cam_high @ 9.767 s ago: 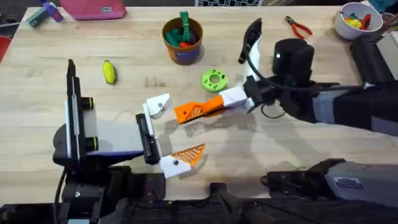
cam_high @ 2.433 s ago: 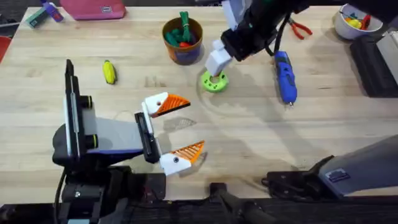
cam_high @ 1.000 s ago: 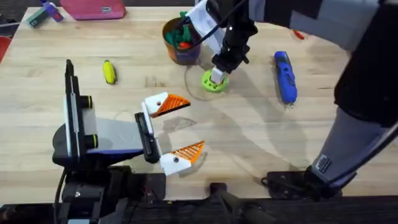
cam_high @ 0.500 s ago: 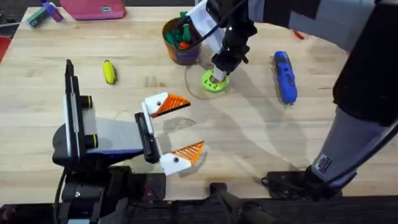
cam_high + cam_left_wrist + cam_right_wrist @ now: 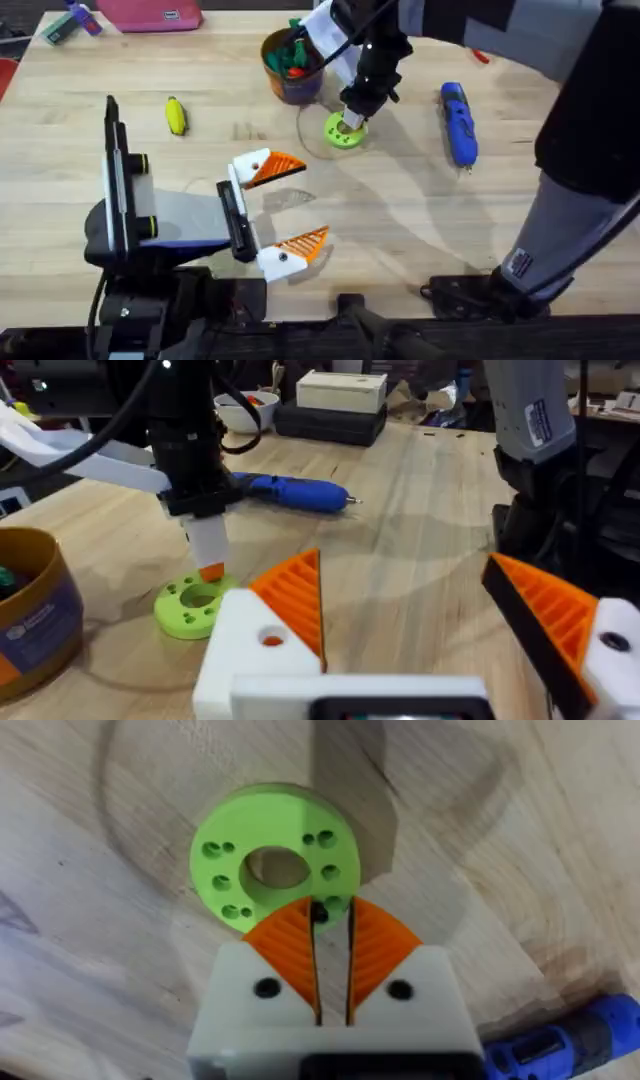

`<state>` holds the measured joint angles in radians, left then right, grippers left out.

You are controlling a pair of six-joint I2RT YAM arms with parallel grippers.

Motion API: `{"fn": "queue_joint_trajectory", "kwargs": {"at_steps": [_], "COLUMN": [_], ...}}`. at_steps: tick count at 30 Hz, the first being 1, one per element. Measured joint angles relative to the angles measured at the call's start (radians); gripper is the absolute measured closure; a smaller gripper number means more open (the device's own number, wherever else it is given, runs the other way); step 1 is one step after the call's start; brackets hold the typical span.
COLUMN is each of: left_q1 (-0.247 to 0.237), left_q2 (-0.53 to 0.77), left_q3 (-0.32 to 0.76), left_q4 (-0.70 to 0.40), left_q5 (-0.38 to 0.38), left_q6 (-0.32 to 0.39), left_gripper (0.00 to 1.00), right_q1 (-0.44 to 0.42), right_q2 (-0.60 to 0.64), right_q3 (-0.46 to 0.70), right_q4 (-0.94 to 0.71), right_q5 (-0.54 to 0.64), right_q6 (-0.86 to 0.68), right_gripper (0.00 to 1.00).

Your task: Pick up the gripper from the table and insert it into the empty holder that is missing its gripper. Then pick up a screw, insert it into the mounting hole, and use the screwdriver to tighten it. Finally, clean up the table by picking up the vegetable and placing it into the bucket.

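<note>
The orange gripper (image 5: pixel 284 165) sits in the white holder (image 5: pixel 250 170) on the far finger of my left gripper (image 5: pixel 306 203), which is open. The left wrist view shows the same tip (image 5: pixel 296 598) and holder (image 5: pixel 248 660). My right gripper (image 5: pixel 348 121) points down onto a green disc (image 5: pixel 344 133). Its orange pads (image 5: pixel 372 945) are slightly apart around a small dark screw (image 5: pixel 319 910) at the disc's rim. The blue screwdriver (image 5: pixel 458 122) lies right of the disc. The yellow vegetable (image 5: pixel 176 115) lies at the left. The bucket (image 5: pixel 295 66) stands behind the disc.
The bucket holds green and red toy pieces. A white bowl (image 5: pixel 570 35) stands at the far right corner and a pink pouch (image 5: pixel 150 14) at the far left. The right arm (image 5: pixel 520 60) spans the table's right half. Bare wood lies in the middle front.
The orange tip, earlier carried by my right gripper, now sits in the holder. The right gripper then went to the green disc and has barely moved over the last second.
</note>
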<state>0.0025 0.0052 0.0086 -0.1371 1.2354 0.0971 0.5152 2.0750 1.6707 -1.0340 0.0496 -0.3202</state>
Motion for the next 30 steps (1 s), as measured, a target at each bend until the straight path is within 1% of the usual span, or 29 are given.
{"fn": "queue_joint_trajectory", "kwargs": {"at_steps": [23, 30], "left_q1": [0.000, 0.000], "left_q2": [0.000, 0.000], "left_q3": [0.000, 0.000], "left_q4": [0.000, 0.000], "left_q5": [0.000, 0.000], "left_q6": [0.000, 0.000], "left_gripper": [0.016, 0.015], "right_q1": [0.013, 0.015], "right_q2": [0.000, -0.002], "right_q3": [0.000, 0.000], "right_q4": [-0.002, -0.003], "right_q5": [0.022, 0.022], "right_q6": [0.006, 0.006], "right_gripper": [0.866, 0.851]}}
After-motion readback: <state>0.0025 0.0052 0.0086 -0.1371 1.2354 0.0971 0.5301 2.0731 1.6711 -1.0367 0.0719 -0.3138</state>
